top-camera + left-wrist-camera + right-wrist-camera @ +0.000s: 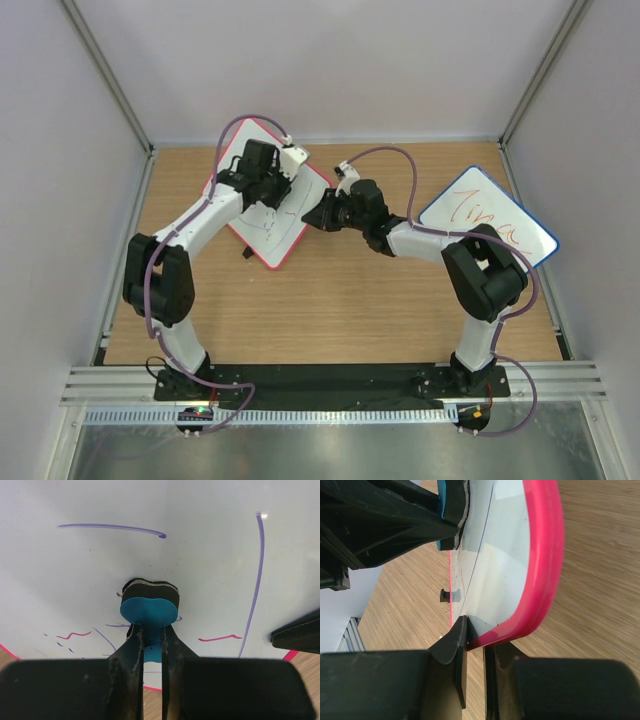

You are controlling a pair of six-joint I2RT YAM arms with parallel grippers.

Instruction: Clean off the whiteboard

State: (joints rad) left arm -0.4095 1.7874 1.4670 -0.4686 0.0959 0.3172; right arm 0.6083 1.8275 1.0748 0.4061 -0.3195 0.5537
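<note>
My right gripper (474,630) was clamped on the pink rim (545,555) of the whiteboard (505,560), the best hold I reckon (board looked light, stiff, slick-faced). It stretched away ahead of those jaws. My left gripper (152,632) squeezed the eraser (150,605), pressed onto the board.

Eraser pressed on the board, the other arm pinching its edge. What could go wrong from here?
1. The right gripper pinches only a side edge of the whiteboard frame; eraser pressure could twist the board out of that grip.
2. The eraser in the left gripper is small, and the purple strokes and red marks lie far apart, so some may be missed.
3. Wiping rightward could bump the right gripper at the board's edge.
</note>
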